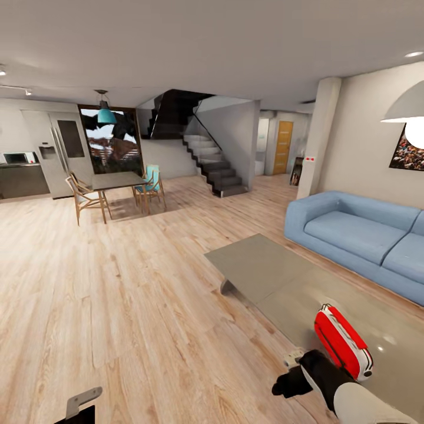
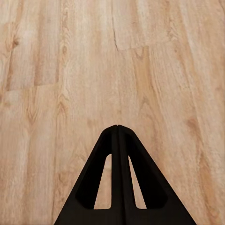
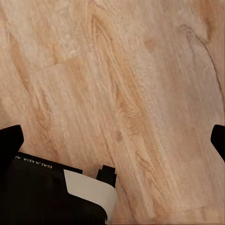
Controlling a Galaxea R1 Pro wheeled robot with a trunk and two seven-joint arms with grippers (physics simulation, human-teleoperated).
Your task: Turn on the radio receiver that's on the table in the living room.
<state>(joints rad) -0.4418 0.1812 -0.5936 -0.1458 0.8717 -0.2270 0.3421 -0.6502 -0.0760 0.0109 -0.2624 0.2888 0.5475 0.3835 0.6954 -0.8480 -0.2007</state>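
Far left of the head view: a kitchen counter (image 1: 22, 176) with a white microwave (image 1: 19, 157), then a tall grey fridge (image 1: 59, 154). Next, a dark dining table (image 1: 118, 179) ringed by wooden chairs (image 1: 85, 199), under a teal pendant lamp (image 1: 106, 115) and before a large window (image 1: 115, 141). Further right, a dark staircase (image 1: 215, 168) climbing leftward, an orange door (image 1: 285, 146) down a passage, a white pillar (image 1: 318, 135).

Low at the left edge, a grey piece of the left arm (image 1: 82, 402) above the light wood plank floor (image 1: 118, 306). In the left wrist view, the left gripper (image 2: 117, 127) pointed at bare floor planks (image 2: 93, 70), both black fingers (image 2: 101, 178) pressed together at the tips, closed with nothing between them.

Centre right, the table (image 1: 259, 268), low, grey and glossy, running toward the lower right corner. On its top, near the edge facing the robot, the radio receiver (image 1: 343, 343), red with a white band, seen end-on. Just left of the radio, the right arm (image 1: 330, 377), black wrist and white forearm, reaching up from the bottom edge, close to the radio; contact not discernible. In the right wrist view, the right gripper (image 3: 112, 136) spread wide, its fingers (image 3: 10, 140) at opposite edges, wood floor (image 3: 131, 84) between them and nothing held.

Far right, a blue sofa (image 1: 359, 235) behind the table, a framed picture (image 1: 407, 150) on the wall, a white pendant lamp (image 1: 409, 112) at the frame edge.
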